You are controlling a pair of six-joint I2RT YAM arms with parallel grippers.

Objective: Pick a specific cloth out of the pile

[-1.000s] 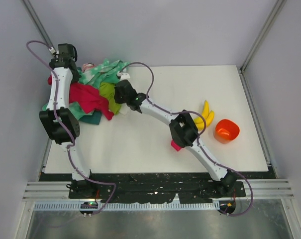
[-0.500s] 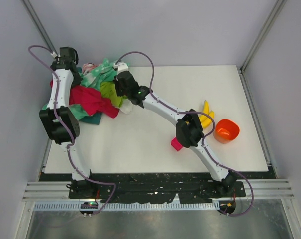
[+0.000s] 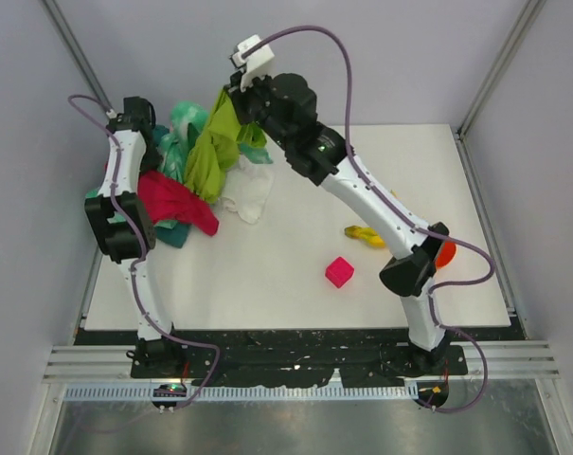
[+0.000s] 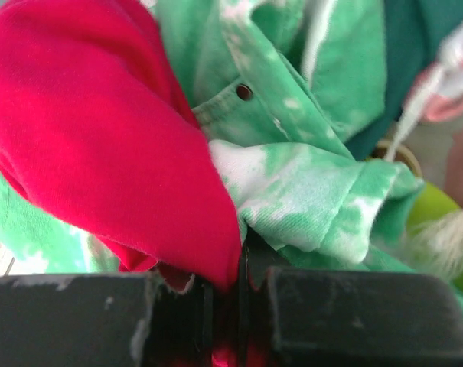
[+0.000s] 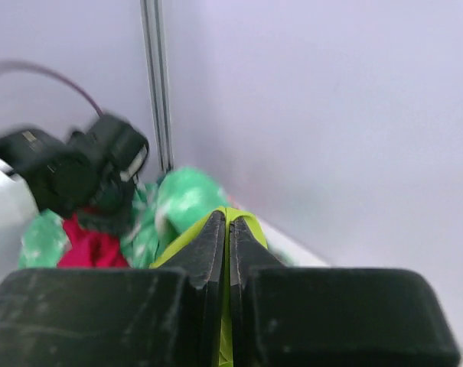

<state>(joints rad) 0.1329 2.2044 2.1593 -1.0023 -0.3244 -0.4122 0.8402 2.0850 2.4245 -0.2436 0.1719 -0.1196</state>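
The lime-green cloth hangs in the air from my right gripper, its lower end still on the pile at the far left of the table. In the right wrist view the gripper is shut with the lime fabric pinched between its fingers. The pile holds a magenta-red cloth, a mint-green white-patterned cloth, dark teal and white pieces. My left gripper is down in the pile; its wrist view shows it shut on the magenta-red cloth, beside the mint-green cloth.
A banana and a pink cube lie mid-table right. An orange bowl is partly hidden behind the right arm's elbow. A white cloth trails from the pile. Enclosure walls stand close behind and left of the pile.
My right gripper has risen and moved back with the lime-green cloth, drawing it up out of the pile. The right elbow swung right, partly covering the bowl. The left gripper stayed in the pile.
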